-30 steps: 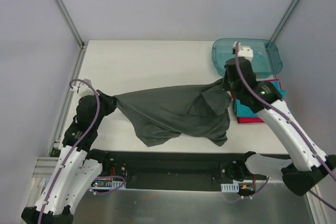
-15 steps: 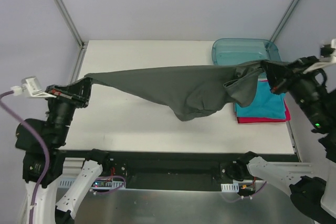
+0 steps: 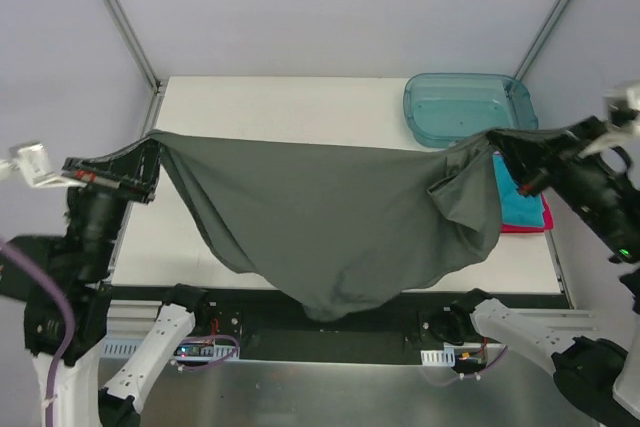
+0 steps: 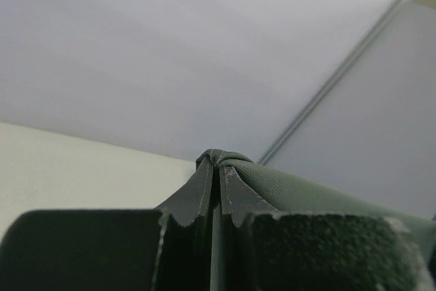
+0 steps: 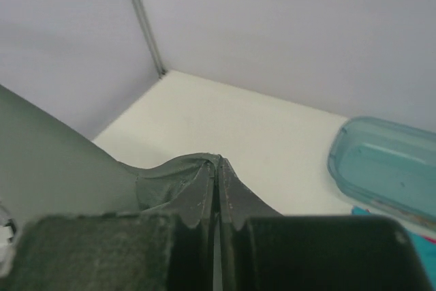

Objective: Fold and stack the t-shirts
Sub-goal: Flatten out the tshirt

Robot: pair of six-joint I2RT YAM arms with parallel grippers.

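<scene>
Above the worktop (image 3: 280, 107), the dark grey t-shirt (image 3: 330, 217) hangs spread in the air, one edge pinched tight by the left fingers (image 4: 193, 201), the other by the right fingers (image 5: 237, 199).

Robotics lab test cell: a white table (image 3: 300, 107) is boxed in by plain pale panels (image 3: 330, 7) on alu. struts (image 3: 118, 15); two robot arms (image 3: 520, 322) w/ exposed electronics (image 3: 197, 351) are bolted to a metal base plate (image 3: 330, 392) at the near edge.
</scene>
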